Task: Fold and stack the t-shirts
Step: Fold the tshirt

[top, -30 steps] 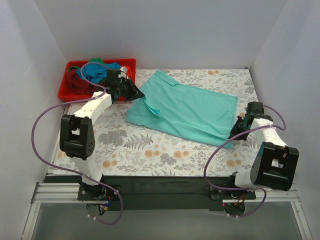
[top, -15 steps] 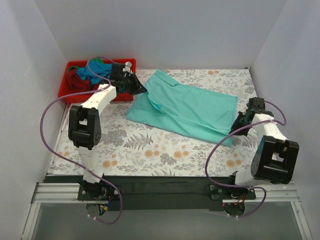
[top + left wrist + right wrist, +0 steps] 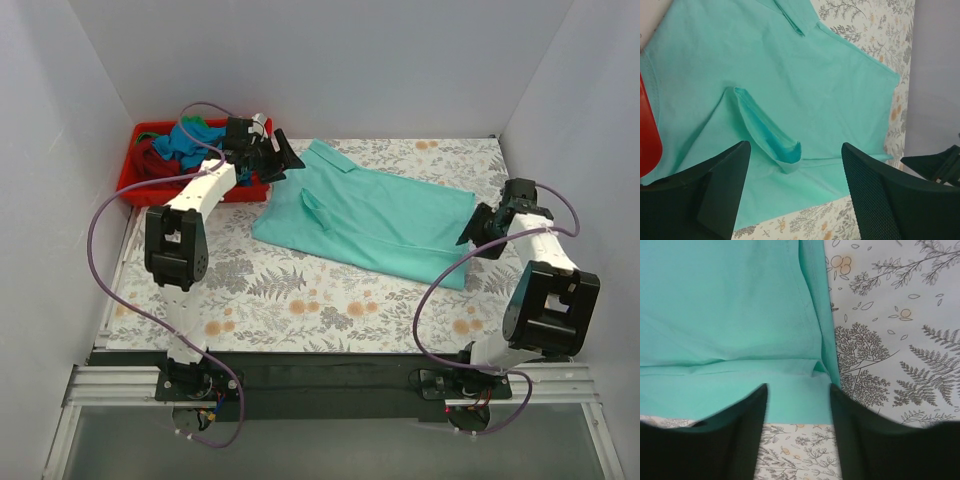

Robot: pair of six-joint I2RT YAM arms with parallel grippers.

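Top external: the mint-teal t-shirt (image 3: 365, 220) is being shown lying spread mid-table on the floral tablecloth (image 3: 300, 300), white walls (image 3: 320, 60) closing in, other t-shirts (image 3: 185, 140) heaped in the red bin (image 3: 125, 188). Left wrist: the left gripper (image 3: 795, 155) is being held wide above the rumpled sleeve (image 3: 767, 135), nothing gripped. Right wrist: the right gripper (image 3: 797, 395) is being held parted over the hem (image 3: 740, 367), empty. The cloth is being judged soft and light, best pinched at hem corners.

Bare floral table (image 3: 300, 300) opens along the near side of the mint-teal shirt (image 3: 390, 225) and behind its far right corner, while the red bin (image 3: 128, 188) of heaped shirts (image 3: 185, 140) blocks the far left and white walls (image 3: 60, 180) hem three sides.
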